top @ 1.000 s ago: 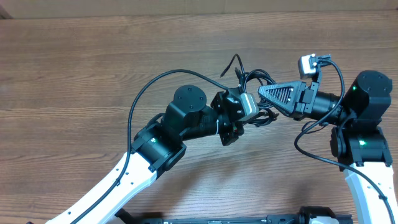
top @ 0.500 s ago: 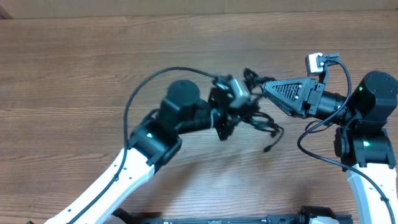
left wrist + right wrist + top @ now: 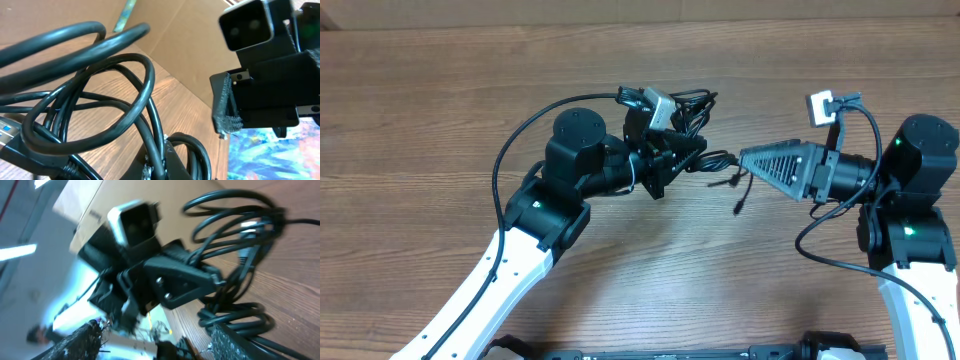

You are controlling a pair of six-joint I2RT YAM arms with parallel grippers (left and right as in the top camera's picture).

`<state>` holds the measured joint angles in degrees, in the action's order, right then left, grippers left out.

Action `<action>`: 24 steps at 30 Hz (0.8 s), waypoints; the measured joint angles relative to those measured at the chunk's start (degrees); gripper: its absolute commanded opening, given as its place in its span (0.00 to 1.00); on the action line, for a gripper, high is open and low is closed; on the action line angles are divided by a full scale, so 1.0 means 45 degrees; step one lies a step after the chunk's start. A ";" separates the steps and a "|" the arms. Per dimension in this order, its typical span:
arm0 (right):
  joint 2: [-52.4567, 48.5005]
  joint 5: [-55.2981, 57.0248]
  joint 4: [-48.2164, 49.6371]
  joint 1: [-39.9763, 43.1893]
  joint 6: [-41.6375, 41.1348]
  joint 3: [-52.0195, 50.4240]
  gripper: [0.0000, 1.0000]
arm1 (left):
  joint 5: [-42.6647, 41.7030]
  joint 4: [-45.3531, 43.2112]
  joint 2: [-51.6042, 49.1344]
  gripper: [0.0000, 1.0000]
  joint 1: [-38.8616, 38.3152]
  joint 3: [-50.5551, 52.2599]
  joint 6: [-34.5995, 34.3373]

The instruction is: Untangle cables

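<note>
left arm has swung toward the table's (image 3: 440,90) far-left corner | left fingers (image 3: 698,150) pinch the cables (image 3: 720,158), lifted mid-table nearer the far edge | right fingers (image 3: 748,160) spread | progress: one plug (image 3: 737,207) dangles free, knot mostly remains

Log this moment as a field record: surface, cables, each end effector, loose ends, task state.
surface: wooden table
cables: thin black cords bunched in one tangle of overlapping loops
left end effector: shut on the cables, tangle gathered at its fingers
right end effector: open, pads spread apart in its wrist view, tip at the tangle's edge
loose end: one strand trails out of the tangle, toward the robot
task state: cords not yet separated
</note>
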<state>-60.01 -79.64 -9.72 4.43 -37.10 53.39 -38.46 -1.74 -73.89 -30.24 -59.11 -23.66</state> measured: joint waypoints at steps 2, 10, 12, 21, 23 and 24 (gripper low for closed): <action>0.0000 -0.0311 -0.0087 -0.0005 0.0398 0.0000 0.66 | -0.0083 -0.0010 0.0000 0.04 0.0000 0.0000 -0.0063; -0.0015 -0.0155 -0.3113 -0.0005 0.1030 0.0015 0.58 | -0.0083 -0.0821 0.0000 0.04 0.0000 0.0000 -0.0097; -0.0015 0.0092 -0.3347 -0.0005 0.1064 0.0015 0.57 | -0.0083 -0.0942 0.0015 0.04 -0.0005 0.0000 -0.0092; -0.0015 0.1054 -0.3415 0.0000 0.0656 0.0015 0.48 | 0.0121 -0.1214 0.0015 0.04 -0.0767 0.0000 0.0083; -0.0015 0.1229 -0.3429 -0.0005 0.0602 0.0015 0.45 | 0.0151 -0.1311 0.0015 0.04 -0.1020 0.0000 0.0296; -0.0015 0.1297 -0.3434 -0.0005 0.0573 0.0015 0.44 | 0.0170 -0.1350 0.0015 0.04 -0.1132 0.0000 0.0359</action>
<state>-60.07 -73.80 -25.17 4.40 -34.52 53.45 -37.69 -7.81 -73.82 -35.33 -59.11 -22.04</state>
